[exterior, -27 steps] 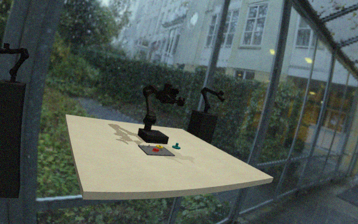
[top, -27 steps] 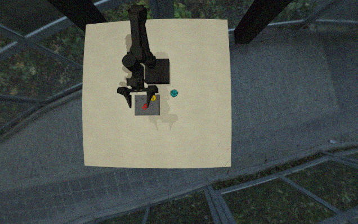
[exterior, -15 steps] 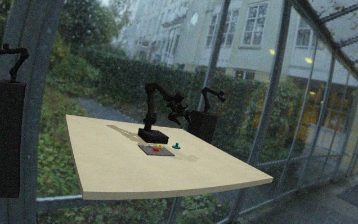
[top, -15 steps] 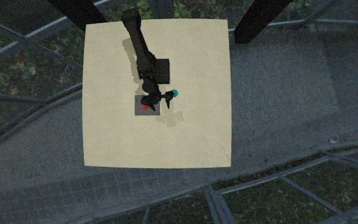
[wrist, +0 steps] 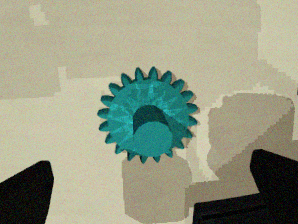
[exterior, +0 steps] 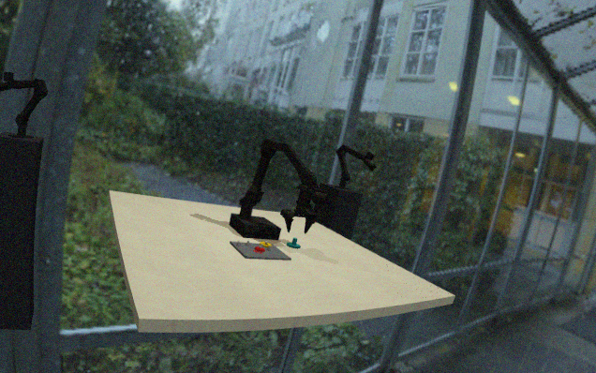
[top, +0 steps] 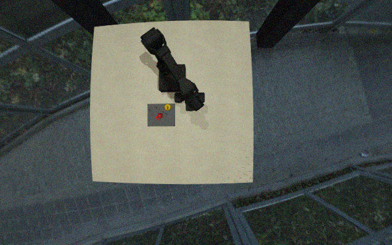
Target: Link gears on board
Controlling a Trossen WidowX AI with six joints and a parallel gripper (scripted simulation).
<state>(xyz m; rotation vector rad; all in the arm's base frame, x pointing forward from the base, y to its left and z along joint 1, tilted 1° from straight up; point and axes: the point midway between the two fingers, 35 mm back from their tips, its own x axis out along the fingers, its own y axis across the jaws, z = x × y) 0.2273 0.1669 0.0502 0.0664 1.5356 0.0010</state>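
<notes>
- Top: worktop (top: pixel 123 154) (exterior: pixel 225 295) (wrist: pixel 25 135), pale, squarish; grey board (top: pixel 151 122) (exterior: pixel 276 256) lies flat on it, nearer the L edge than the R, a bit nearer the bottom edge than the top.
- Top: board carries red gear (top: pixel 159 116) (exterior: pixel 259 249) approx. mid-board & yellow gear (top: pixel 167 107) (exterior: pixel 265 244) toward the board side facing the worktop's top edge; the two stand apart. Red arrow (top: pixel 157 118) beside red gear. Few small dark pegs (top: pixel 166 114) too, too tiny to count.
- Top: arm (top: pixel 169 63) (exterior: pixel 300 166) reaches from upper-L part of worktop toward the R edge; gripper (top: pixel 191 101) (exterior: pixel 297 232) (wrist: pixel 154 167) is R of board, fingertips hidden from above.
- Ext.: board nearer the near edge than the far edge. Teal gear (exterior: pixel 293 246) (wrist: pixel 122 100) on bare worktop, just beside board, on the side twd the R edge.
- Ext.: gripper points down above teal gear, fingers spread, nothing btwn them.
- Wrist: no worktop edges or corners in view. Teal gear lies flat, teeth all round, round upright knob at ctr. Fingertips wide apart, one toward each lower corner of view, neither touching it.
</notes>
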